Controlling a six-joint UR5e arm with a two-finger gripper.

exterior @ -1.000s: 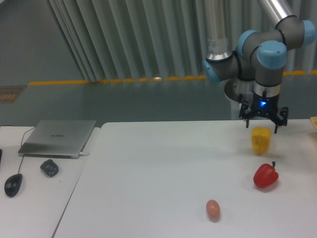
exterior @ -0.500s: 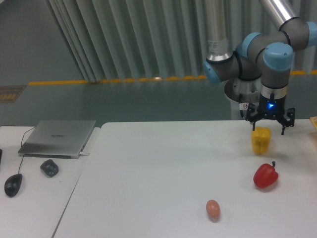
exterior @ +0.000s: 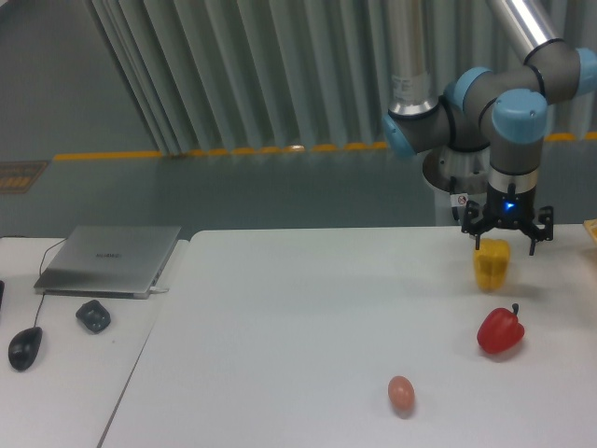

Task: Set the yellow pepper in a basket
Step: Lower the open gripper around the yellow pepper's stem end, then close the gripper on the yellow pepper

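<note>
Three food items lie on the white table [exterior: 308, 308]: the yellow pepper [exterior: 492, 265] near the far right side, a red pepper [exterior: 500, 329] in front of it and a little apart, and a small brownish-pink egg [exterior: 401, 393] closer to the front edge, to the left of the red pepper. The yellow pepper stands upright on the table surface. Directly above it hangs the gripper [exterior: 506, 245] of the arm [exterior: 485, 103], pointing straight down, with a small blue light on its body. Its fingers are spread apart, one on each side above the top of the yellow pepper, and they do not pinch anything. The right fingertip does not touch the pepper, but I cannot tell if the left one touches it or is over it. At the right border of the picture, beside the gripper, a small piece of something light brown [exterior: 591, 230] is visible, too little to name. On a separate table to the left are a closed grey laptop [exterior: 110, 259], a dark mouse [exterior: 25, 347] with a cable, and a small dark object [exterior: 93, 315]
</note>
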